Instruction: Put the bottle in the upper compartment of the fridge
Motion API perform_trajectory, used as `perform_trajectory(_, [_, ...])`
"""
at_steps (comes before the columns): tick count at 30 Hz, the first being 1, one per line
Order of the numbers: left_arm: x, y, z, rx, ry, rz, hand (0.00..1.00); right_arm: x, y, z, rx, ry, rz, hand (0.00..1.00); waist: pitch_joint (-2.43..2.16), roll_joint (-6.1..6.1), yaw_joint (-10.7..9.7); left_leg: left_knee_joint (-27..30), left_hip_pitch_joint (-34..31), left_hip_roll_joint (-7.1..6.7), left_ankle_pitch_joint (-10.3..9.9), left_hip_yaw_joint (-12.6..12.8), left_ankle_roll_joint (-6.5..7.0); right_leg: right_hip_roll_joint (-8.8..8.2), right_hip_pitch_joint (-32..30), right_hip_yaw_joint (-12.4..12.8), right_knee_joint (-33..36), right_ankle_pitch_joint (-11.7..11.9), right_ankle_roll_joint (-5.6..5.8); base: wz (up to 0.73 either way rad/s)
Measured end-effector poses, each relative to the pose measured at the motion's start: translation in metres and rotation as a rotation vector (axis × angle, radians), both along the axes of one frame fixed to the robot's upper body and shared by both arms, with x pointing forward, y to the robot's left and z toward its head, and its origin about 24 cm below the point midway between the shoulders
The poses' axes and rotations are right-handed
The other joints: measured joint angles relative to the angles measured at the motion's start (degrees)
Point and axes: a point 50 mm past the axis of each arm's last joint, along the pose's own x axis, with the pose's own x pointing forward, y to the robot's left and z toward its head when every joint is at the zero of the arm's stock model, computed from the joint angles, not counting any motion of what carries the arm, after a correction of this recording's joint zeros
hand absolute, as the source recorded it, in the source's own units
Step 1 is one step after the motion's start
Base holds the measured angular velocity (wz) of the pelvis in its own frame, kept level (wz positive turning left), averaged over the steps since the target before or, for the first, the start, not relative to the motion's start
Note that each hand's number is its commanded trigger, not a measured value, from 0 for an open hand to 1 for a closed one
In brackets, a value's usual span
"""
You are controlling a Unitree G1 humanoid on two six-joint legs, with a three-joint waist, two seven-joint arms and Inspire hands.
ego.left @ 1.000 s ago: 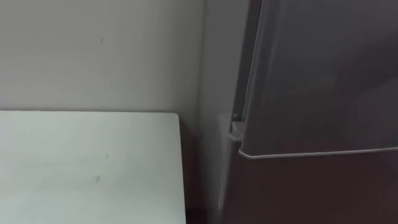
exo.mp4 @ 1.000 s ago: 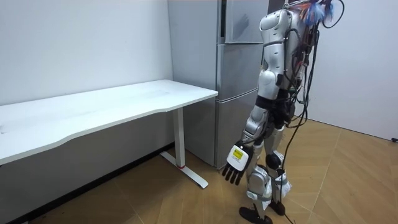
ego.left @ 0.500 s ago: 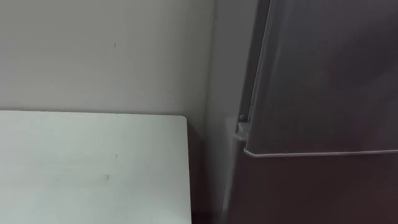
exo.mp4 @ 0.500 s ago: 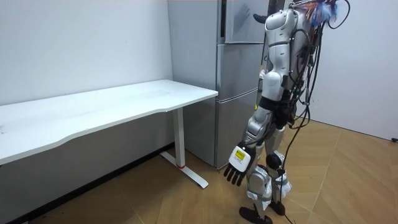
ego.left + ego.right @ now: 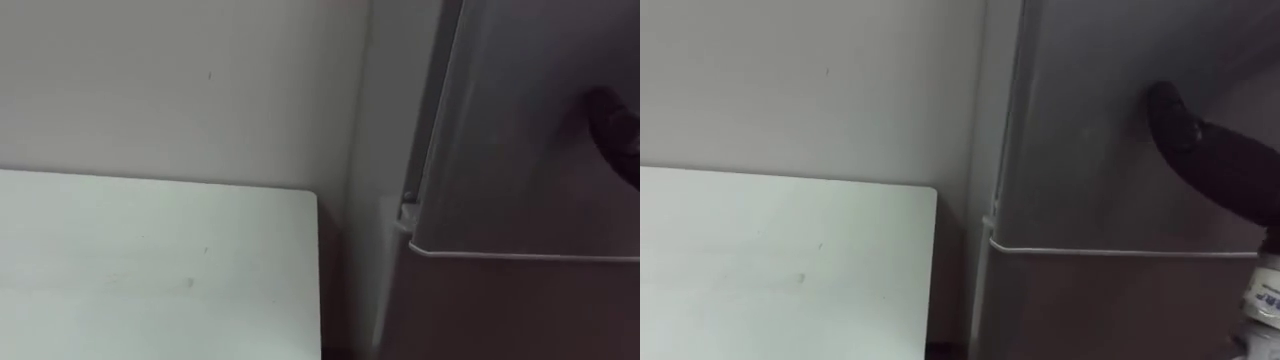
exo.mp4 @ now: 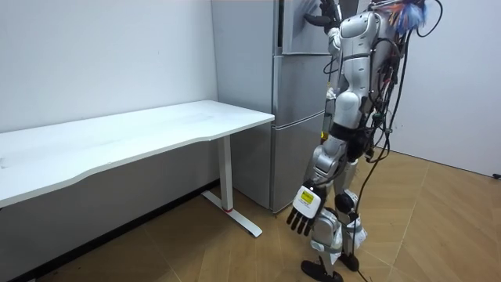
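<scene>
I stand close in front of a tall grey fridge (image 6: 297, 86), beside a white table. My right hand (image 5: 1180, 125) is raised, its dark fingers curved in front of the shut upper fridge door (image 5: 1090, 120), well above the seam to the lower door. In the room view that right hand (image 6: 317, 17) sits high in front of the upper door (image 6: 301, 35). My left hand (image 6: 304, 210) hangs open at knee height, holding nothing. In the left eye view the fingertips (image 5: 610, 125) show at the right edge, in front of the upper door (image 5: 520, 130).
A white desk (image 5: 150, 270) stands against the wall left of the fridge; in the room view the desk (image 6: 141, 133) stretches toward the room view's left. A narrow gap (image 5: 335, 280) separates its end from the fridge side. Wooden floor lies behind me.
My right arm has risen and its hand is now in front of the upper fridge door. The eye view has shifted, so the fridge edge sits further right. The left hand hangs as before.
</scene>
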Motion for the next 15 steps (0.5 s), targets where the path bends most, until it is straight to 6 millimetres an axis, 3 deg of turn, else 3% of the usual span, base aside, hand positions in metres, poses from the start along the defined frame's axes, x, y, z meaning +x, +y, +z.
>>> perform_trajectory(15, [0.001,0.000,0.000,-0.028,0.036,-0.035,0.00,0.015,0.010,-0.011,-0.074,0.095,0.011,0.00,0.06,0.56,0.3,0.4,0.3,0.02,0.2,-0.2,-0.05,-0.27,0.6,-1.5,0.0,0.0,-0.04,0.01])
